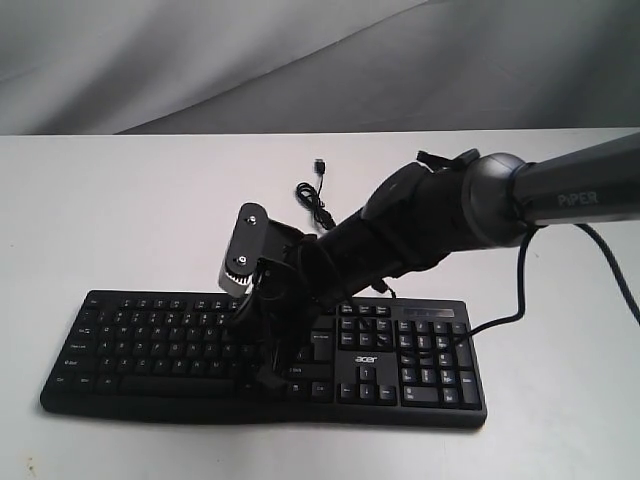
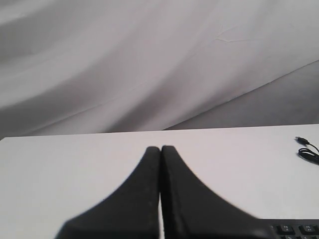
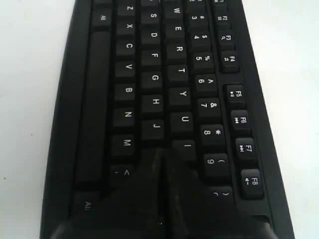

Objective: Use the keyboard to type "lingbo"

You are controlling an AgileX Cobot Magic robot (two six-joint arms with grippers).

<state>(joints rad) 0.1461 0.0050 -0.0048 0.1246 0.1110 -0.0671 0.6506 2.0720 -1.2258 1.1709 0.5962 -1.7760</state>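
The black keyboard (image 1: 150, 340) with white legends and an "acer" logo lies along the near side of the white table. My right gripper (image 1: 260, 368) reaches in from the right and points down onto the middle of its letter block. In the right wrist view this gripper (image 3: 160, 150) is shut with nothing between its fingers. Its tips sit just past the J and I keys, over the K area of the keyboard (image 3: 154, 79). My left gripper (image 2: 160, 148) is shut and empty above bare table, with a corner of the keyboard (image 2: 299, 230) beside it. It does not show in the exterior view.
The keyboard's thin black USB cable (image 1: 315, 200) lies loosely coiled on the table behind it, plug end free, and also shows as a cable (image 2: 306, 149) in the left wrist view. The right arm's own cable (image 1: 520, 290) hangs over the number pad. A grey cloth backdrop (image 1: 300, 60) stands behind the table.
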